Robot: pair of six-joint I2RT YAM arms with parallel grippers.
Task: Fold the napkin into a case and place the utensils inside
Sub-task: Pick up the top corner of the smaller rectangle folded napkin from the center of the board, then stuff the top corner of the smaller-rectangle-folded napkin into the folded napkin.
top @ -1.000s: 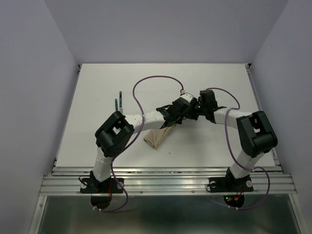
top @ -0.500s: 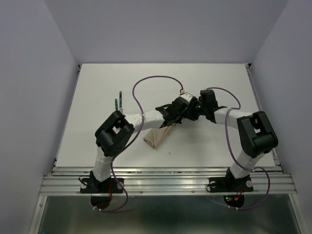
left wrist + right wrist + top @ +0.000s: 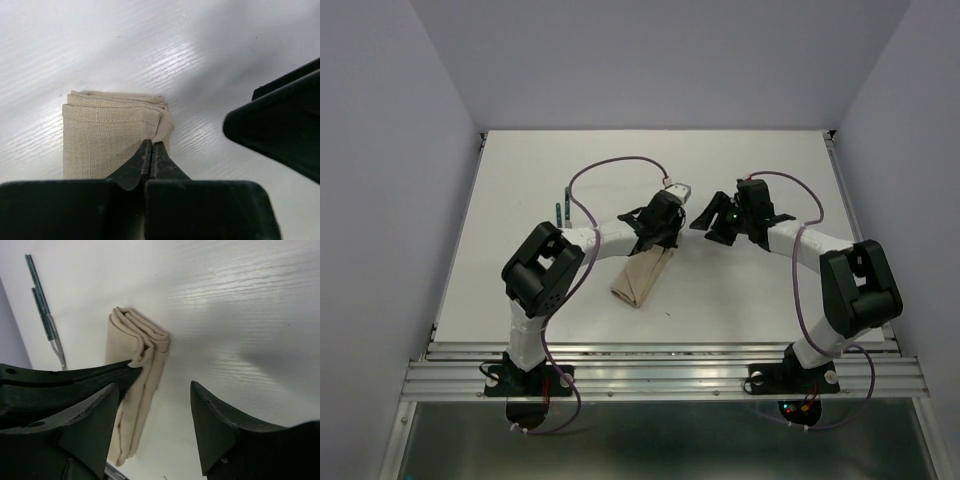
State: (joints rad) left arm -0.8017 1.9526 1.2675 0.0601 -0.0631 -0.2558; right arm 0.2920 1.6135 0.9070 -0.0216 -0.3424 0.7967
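Since a second ago, the right fingers have let go and backed off to the right. They are now spread wide and empty. Meanwhile the left fingers have swung left and are pressed together on a cloth layer at the far end of the napkin.

Folding looks mostly done: the napkin lies as a narrow layered oblong on the tabletop, between the two arms. Loading is not begun, as the utensils lie well apart to its left, near the tabletop's left edge. I judge the pinch is meant to lift the top layer and open the pocket.

From the top view the overall layout is plain, but the pinch is hidden under the left arm. From the left wrist view it shows clearly: one corner fold is nipped at the stacked end. In the right wrist view the layer edges appear from the side, with the utensils beyond.
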